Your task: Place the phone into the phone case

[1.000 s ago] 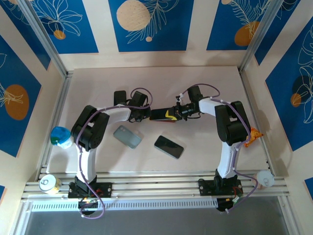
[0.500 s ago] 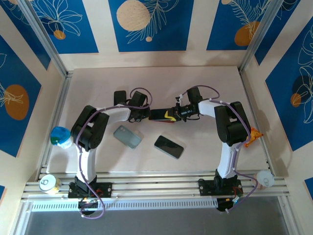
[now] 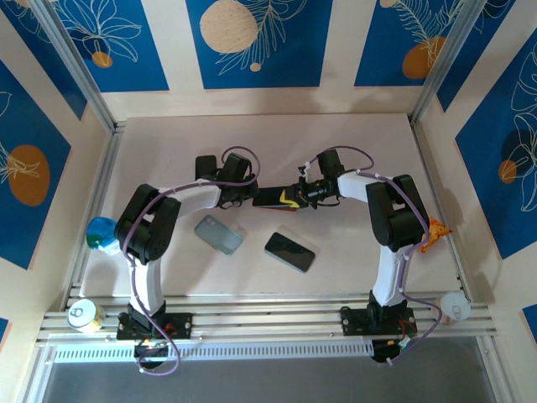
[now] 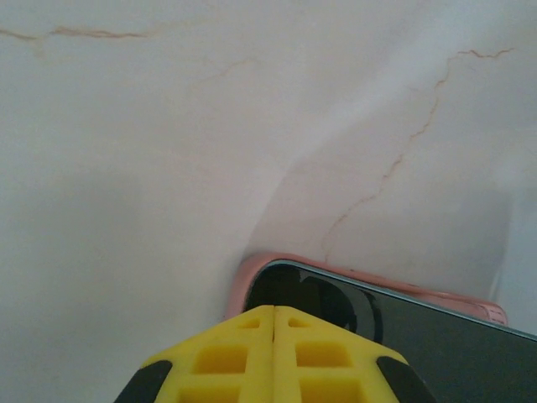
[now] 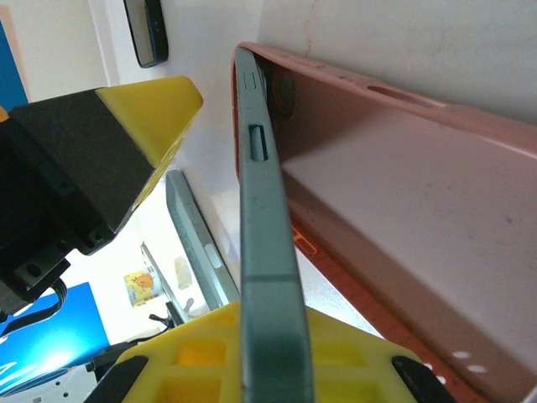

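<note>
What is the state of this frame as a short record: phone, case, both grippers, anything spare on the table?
phone: dark screen, far end meets the phone case, near end angled out
phone case: pink, phone not fully seated
left gripper: shut, tips at the phone's end
right gripper: shut on the phone's edge
spare: black phone and grey-blue slab, lying apart on the table

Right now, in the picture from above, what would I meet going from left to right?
Blue round thing → grey-blue phone-shaped slab → black phone → orange scrap.
</note>
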You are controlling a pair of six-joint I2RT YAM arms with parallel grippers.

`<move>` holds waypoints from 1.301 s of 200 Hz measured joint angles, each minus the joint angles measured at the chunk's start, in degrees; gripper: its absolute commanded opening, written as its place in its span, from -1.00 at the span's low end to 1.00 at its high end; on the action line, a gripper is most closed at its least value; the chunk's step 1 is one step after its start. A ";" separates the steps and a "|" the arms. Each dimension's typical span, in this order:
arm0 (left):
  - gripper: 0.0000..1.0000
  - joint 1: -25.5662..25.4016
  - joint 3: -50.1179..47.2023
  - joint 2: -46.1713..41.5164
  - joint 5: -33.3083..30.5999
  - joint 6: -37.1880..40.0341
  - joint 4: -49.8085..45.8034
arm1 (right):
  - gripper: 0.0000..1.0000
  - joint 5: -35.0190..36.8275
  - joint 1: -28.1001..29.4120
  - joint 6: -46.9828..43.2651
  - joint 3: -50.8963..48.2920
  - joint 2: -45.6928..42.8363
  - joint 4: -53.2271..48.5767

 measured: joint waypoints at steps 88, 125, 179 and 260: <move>-1.00 -1.62 0.33 1.84 2.01 -0.66 1.77 | -0.74 0.35 0.02 0.00 0.02 0.00 -0.26; -1.00 -1.64 0.33 2.03 2.25 -1.27 1.99 | -0.65 1.60 0.09 -0.02 0.09 0.00 -1.60; -1.00 -1.79 0.33 2.29 2.23 -1.57 2.19 | -0.47 5.35 0.70 -0.28 1.62 0.02 -6.27; -1.00 -2.12 0.31 3.02 2.67 -1.73 3.45 | -0.13 12.74 1.75 -1.57 5.68 0.44 -17.29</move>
